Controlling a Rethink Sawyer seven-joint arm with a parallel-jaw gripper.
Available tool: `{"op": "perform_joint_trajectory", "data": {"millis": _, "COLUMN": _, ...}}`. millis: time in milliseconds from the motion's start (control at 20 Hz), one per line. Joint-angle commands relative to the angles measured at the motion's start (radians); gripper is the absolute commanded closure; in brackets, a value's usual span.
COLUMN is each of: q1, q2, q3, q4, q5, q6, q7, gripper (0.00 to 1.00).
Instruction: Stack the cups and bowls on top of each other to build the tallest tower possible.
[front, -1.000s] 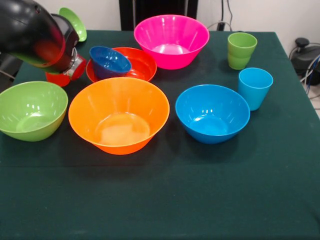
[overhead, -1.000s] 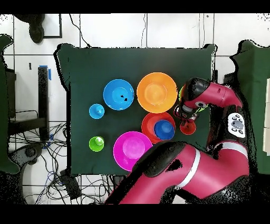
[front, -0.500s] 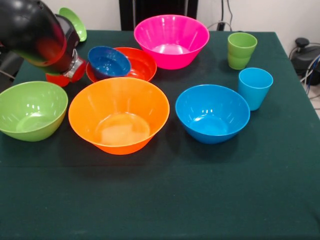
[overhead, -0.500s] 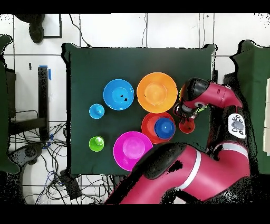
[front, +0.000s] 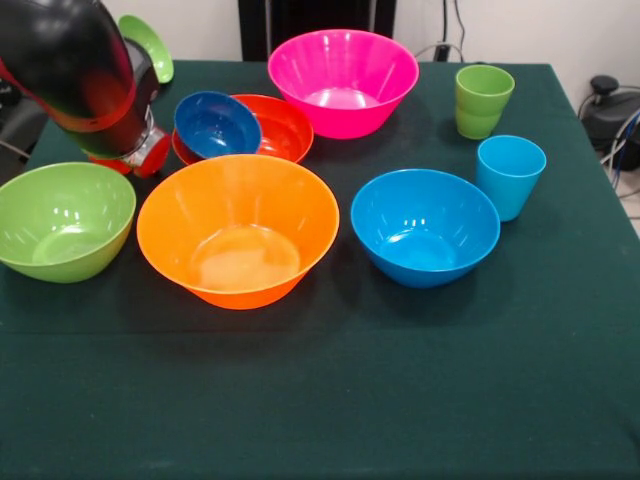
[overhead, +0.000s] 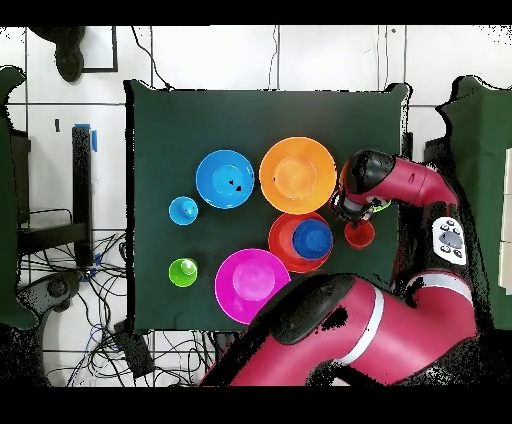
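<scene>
My gripper (front: 143, 150) is low at the table's far left, hidden under the black and red wrist; it also shows in the overhead view (overhead: 352, 216). It is at the orange cup (front: 152, 161) (overhead: 359, 234), which is mostly covered. The small dark blue bowl (front: 217, 124) sits tilted in the red-orange bowl (front: 275, 128). The pink bowl (front: 343, 80), orange bowl (front: 238, 230), blue bowl (front: 425, 227) and lime green bowl (front: 62, 220) stand apart. The green cup (front: 483, 100) and blue cup (front: 510, 175) stand at the right. The small green bowl (front: 150, 45) shows behind the arm.
The dark green tablecloth (front: 330, 400) covers the table. The arm's big red links (overhead: 340, 320) hang over the table's edge by the pink bowl (overhead: 250, 285). Cables (overhead: 110, 330) lie on the floor beside the table.
The wrist has shifted a little toward the orange bowl and now covers more of the orange cup. The small dark blue bowl leans slightly more toward the arm.
</scene>
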Motion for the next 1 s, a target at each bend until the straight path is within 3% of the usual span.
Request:
{"op": "perform_joint_trajectory", "data": {"millis": 50, "q1": 0.003, "q2": 0.003, "q3": 0.115, "q4": 0.072, "q5": -0.031, "q6": -0.140, "q7": -0.114, "gripper": 0.00}}
{"op": "perform_joint_trajectory", "data": {"millis": 300, "q1": 0.019, "q2": -0.023, "q3": 0.100, "q4": 0.081, "q5": -0.036, "q6": -0.144, "q7": -0.110, "gripper": 0.00}}
{"op": "perform_joint_trajectory", "data": {"millis": 550, "q1": 0.080, "q2": -0.107, "q3": 0.057, "q4": 0.115, "q5": -0.073, "q6": -0.168, "q7": -0.086, "gripper": 0.00}}
{"op": "perform_joint_trajectory", "data": {"millis": 850, "q1": 0.090, "q2": -0.108, "q3": 0.050, "q4": 0.108, "q5": -0.076, "q6": -0.141, "q7": -0.083, "gripper": 0.00}}
{"op": "perform_joint_trajectory", "data": {"millis": 900, "q1": 0.089, "q2": -0.106, "q3": 0.051, "q4": 0.105, "q5": -0.076, "q6": -0.140, "q7": -0.085, "gripper": 1.00}}
{"op": "perform_joint_trajectory", "data": {"millis": 1000, "q1": 0.087, "q2": -0.104, "q3": 0.053, "q4": 0.103, "q5": -0.073, "q6": -0.131, "q7": -0.089, "gripper": 1.00}}
